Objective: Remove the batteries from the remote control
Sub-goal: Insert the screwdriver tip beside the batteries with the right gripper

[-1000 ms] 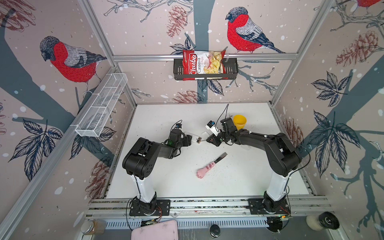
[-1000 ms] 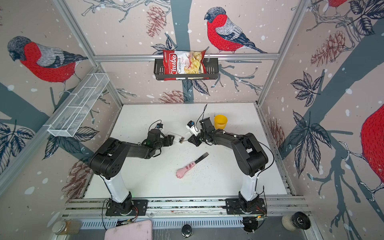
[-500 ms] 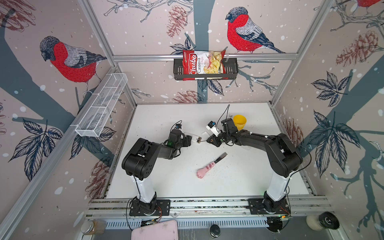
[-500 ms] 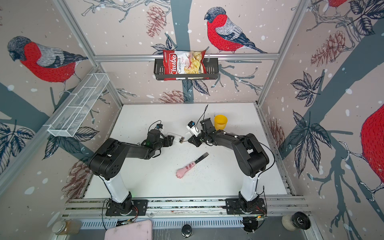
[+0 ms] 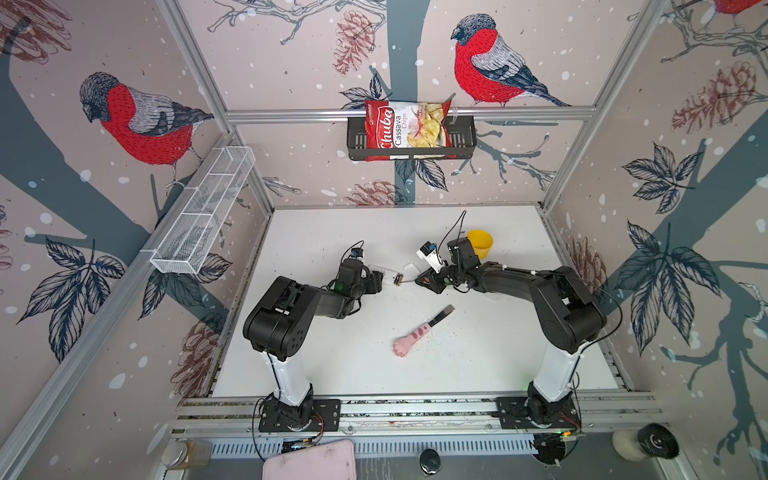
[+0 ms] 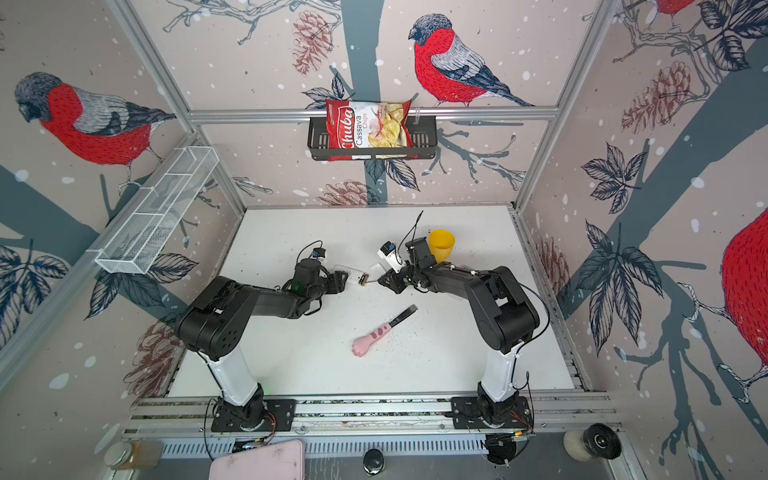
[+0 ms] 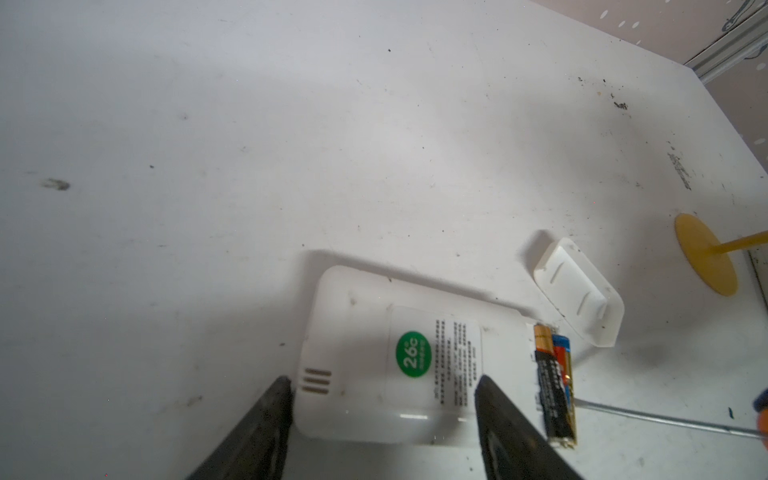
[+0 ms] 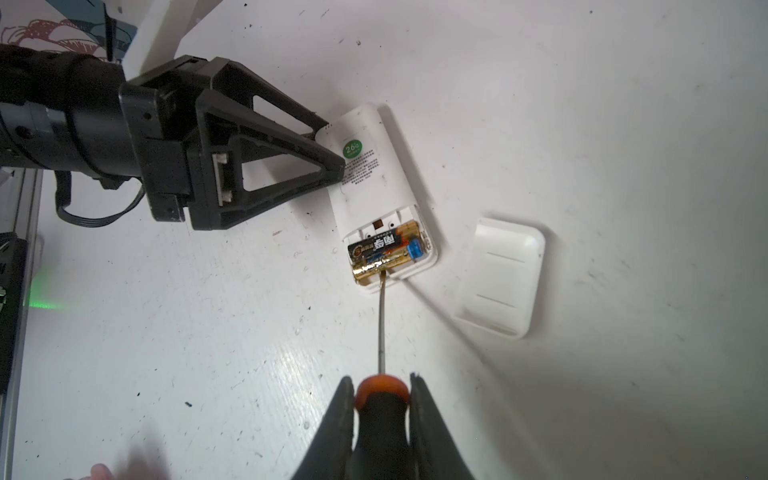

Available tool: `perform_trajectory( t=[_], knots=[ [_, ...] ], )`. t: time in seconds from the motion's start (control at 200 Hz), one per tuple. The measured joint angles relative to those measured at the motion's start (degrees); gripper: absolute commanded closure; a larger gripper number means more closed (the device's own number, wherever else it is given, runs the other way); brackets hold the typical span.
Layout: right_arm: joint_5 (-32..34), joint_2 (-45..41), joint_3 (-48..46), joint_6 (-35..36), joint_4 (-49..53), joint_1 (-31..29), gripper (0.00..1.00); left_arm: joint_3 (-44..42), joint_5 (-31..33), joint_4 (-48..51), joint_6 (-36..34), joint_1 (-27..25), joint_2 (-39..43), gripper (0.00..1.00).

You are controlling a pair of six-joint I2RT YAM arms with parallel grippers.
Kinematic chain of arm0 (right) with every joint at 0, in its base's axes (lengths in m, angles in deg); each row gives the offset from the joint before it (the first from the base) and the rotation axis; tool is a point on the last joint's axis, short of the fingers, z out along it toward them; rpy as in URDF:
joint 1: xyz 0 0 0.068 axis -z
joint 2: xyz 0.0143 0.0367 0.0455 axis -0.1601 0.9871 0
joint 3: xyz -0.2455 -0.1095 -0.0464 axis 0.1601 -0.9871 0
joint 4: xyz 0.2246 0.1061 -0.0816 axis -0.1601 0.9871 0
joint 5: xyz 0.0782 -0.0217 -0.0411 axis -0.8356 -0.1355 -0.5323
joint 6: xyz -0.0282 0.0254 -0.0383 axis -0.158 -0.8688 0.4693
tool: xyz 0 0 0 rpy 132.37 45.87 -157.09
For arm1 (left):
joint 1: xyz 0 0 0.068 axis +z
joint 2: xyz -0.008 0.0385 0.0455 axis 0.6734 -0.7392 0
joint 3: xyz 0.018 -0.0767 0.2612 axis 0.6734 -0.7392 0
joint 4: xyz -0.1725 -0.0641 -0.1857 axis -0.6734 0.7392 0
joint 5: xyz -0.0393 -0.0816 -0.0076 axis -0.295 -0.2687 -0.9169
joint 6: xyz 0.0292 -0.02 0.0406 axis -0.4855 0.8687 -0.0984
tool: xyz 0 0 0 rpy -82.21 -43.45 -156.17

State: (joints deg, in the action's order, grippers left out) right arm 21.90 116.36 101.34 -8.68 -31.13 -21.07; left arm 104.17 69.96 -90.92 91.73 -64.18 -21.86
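- left gripper [image 5: 379,281] at small white plastic remote [image 5: 387,275]; dark batteries [image 5: 398,279] exposed at its end
- right gripper [image 5: 423,281] just opposite; yellow plastic cup [image 5: 481,243] behind; pink paw-handled tool [image 5: 419,334] lying nearer

White table [image 5: 478,365] — remote [image 8: 374,174], cover [image 8: 500,276] (loose), cup [image 5: 480,243].

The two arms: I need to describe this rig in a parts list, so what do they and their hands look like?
Both arms are glossy black with bulky rounded joints, each rising from a white lower column on a black base plate. Thin black cables loop above each wrist. The left hand has black triangular open-frame fingers with a small white connector at their root. The right hand has tapered black fingers, and a white camera module with a blue patch sits on its wrist.
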Motion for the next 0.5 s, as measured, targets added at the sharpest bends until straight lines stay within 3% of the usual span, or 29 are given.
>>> perform_trajectory(
  t=[0.495],
  knots=[
    [-5.4, 2.1, -5.1, -5.8, -11.2, 1.7, 1.00, -1.4, 0.5, -2.1, 0.0, 0.0, -0.1, 0.35]
  ],
)
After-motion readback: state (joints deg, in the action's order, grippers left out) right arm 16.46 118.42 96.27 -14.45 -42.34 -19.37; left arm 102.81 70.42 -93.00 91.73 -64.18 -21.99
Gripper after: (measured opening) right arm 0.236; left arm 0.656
